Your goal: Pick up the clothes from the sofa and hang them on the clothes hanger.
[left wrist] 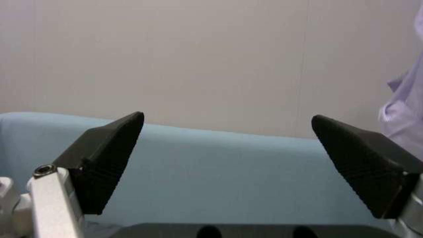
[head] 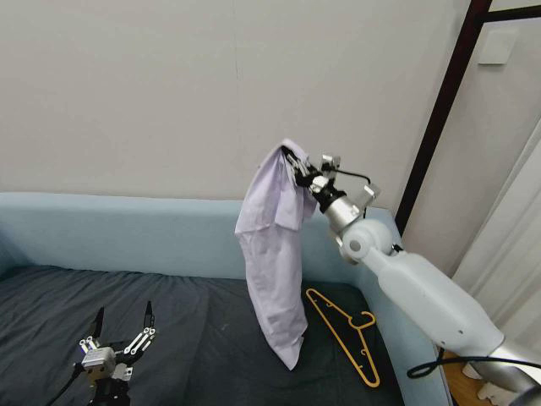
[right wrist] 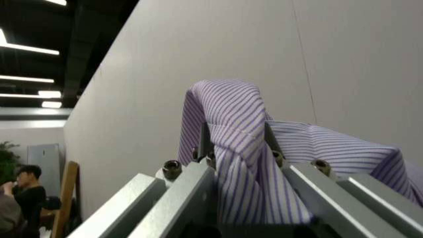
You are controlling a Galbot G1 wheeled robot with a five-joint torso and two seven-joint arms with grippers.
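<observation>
From where I stand the sofa (head: 127, 233) is the thing to steer by: pale blue back and arm, dark grey seat. High above the right end of its seat, up past the top of the backrest, the right gripper (head: 297, 169) holds a striped shirt (head: 275, 254), lilac with fine purple lines. The jaws are closed tight on a bunched fold near the top of the garment, and the cloth humps up over them and spills down both sides. Held from that one point, the shirt drops in a long, narrow drape in front of the backrest, with its lowest tip down at the seat. I cannot tell whether that tip touches the cushion or hangs just clear of it. Lifting it this high seems meant to let the fabric fall free of the sofa and untangle under its own weight, so an opening can be found for hanging. The clothes hanger (head: 342, 334), a yellow one, lies flat on the seat at the sofa's right end, close to the armrest and just beside the shirt's lower end, with nothing on it yet. So by my reckoning the pick-up is done and the hanging is not begun. The left gripper (head: 123, 321) sits low over the left-middle of the seat, well apart from the shirt. Its jaws are spread wide with nothing between them, pointing at the backrest and the bare wall (head: 169, 85) above it.
</observation>
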